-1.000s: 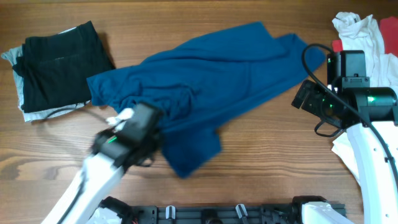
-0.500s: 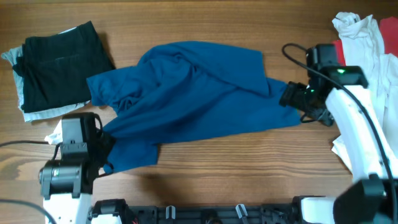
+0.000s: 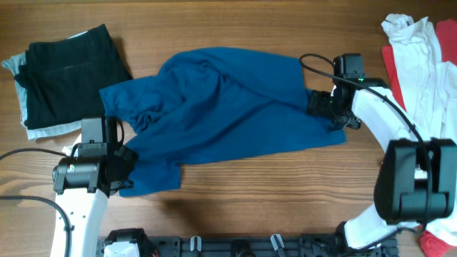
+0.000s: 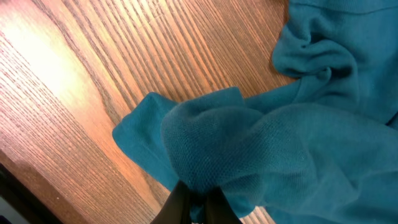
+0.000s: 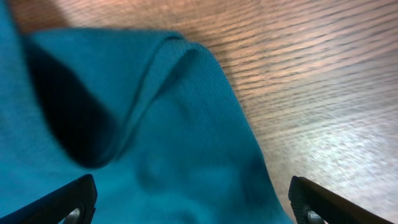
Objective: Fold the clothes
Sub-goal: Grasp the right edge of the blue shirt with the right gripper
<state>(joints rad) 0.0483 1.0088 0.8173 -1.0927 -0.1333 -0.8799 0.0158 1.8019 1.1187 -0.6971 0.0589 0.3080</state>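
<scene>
The deep-blue shirt (image 3: 221, 107) lies crumpled across the middle of the wooden table. My left gripper (image 3: 121, 168) is shut on a bunched fold of the shirt's lower left corner (image 4: 205, 155); the dark fingertips (image 4: 198, 208) pinch the cloth at the bottom of the left wrist view. My right gripper (image 3: 323, 107) is at the shirt's right edge, wide open, with its fingertips (image 5: 193, 202) spread over the blue cloth (image 5: 161, 143) and gripping nothing. Black and pale grey clothes (image 3: 64, 75) are stacked at the far left. White (image 3: 418, 43) and red (image 3: 391, 63) clothes lie at the far right.
Bare wood table (image 3: 285, 200) lies in front of the shirt and behind it. A black cable (image 3: 314, 64) loops over the shirt near the right arm. A rail with clips (image 3: 235, 246) runs along the front edge.
The shirt was dragged left and bunched narrower. My left gripper swung to the lower left with the corner held. My right gripper moved left along the shirt's right edge and now stands open.
</scene>
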